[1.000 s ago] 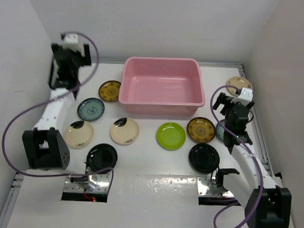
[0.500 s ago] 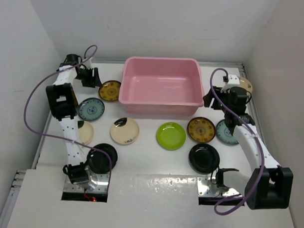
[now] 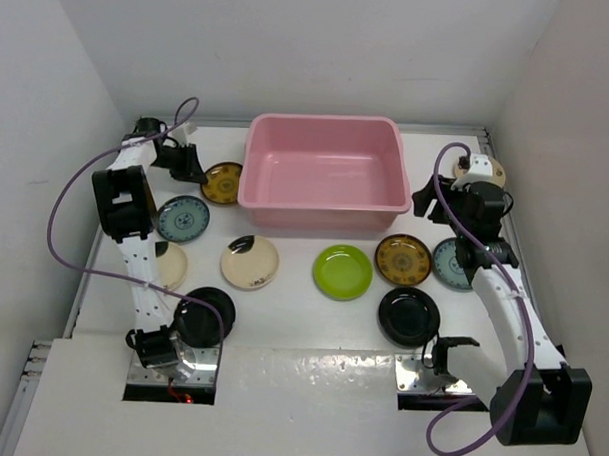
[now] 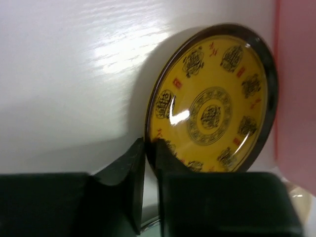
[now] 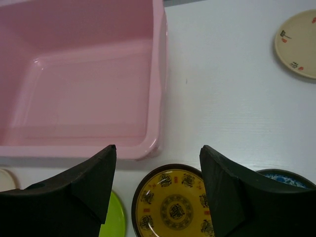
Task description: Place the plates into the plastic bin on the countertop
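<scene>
The left pincer (image 4: 150,163) is squeezing the rim of a yellow plate (image 4: 212,103). The right pincer (image 5: 158,153) is hanging partly open, empty. The left wrist and top cameras are showing that grip.

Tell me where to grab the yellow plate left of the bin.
Pinch the yellow plate by its rim on the edge away from the bin, coming from the open countertop: it lies shallow, and the bin crowds its other edge.
</scene>
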Controlling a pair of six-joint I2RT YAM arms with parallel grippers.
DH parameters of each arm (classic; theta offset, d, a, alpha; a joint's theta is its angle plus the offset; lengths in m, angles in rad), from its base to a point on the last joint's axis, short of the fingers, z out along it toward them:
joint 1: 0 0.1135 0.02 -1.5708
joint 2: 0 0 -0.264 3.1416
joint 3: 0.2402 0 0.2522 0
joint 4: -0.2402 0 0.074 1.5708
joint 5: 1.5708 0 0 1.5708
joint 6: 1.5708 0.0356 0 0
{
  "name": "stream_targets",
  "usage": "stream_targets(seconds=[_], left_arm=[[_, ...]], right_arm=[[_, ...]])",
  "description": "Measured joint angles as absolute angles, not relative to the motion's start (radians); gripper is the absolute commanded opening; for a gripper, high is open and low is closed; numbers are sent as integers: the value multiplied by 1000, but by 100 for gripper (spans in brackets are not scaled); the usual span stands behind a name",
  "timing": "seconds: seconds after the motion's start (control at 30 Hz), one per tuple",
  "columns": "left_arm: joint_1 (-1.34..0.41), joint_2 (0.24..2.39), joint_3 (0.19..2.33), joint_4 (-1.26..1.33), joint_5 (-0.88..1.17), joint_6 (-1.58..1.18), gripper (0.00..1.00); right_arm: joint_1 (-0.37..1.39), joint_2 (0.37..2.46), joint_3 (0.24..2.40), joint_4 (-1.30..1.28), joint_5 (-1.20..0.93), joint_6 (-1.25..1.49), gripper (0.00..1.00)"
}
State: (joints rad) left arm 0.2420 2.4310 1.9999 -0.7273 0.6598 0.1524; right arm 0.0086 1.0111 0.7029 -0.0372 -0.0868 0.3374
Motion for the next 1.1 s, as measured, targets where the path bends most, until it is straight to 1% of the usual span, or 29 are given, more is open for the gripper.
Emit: stream_targets(seconds=[0.07,0.23,0.33,0.43,0.57,0.7,0.8,0.9,1.0,1.1], left_arm=[[243,2431,1996,-727,662,149,0],[244,2443,2046,-772,640,116,0],[246,2466,2135,-801,598,76,0],[259,2450,2214,-767,537,28,0],[272,2345,2222,-661,469,-39,0],[260,2139,2220,-562,481,-96,0],[186,2016,2222,-487,541,-146,0],[66,1969,2199,-432,597,-179,0],[-63,1981,2122,-412,618,-188,0],[-176,2077,2075,-444,616,-176,0]], right_arm=[[9,994,696,-36,-65,339,68],[-1,994,682,-37,-36,370,68],[-20,1005,682,-40,-29,393,68],[-30,1007,677,-38,-26,409,68],[-30,1007,651,-36,-27,422,68],[-31,1007,628,-39,-26,430,69],[-41,1007,620,-39,-21,447,74],[-70,1007,615,-42,-3,480,74],[-132,1007,612,-64,4,530,74],[-187,1007,602,-84,-4,564,74]])
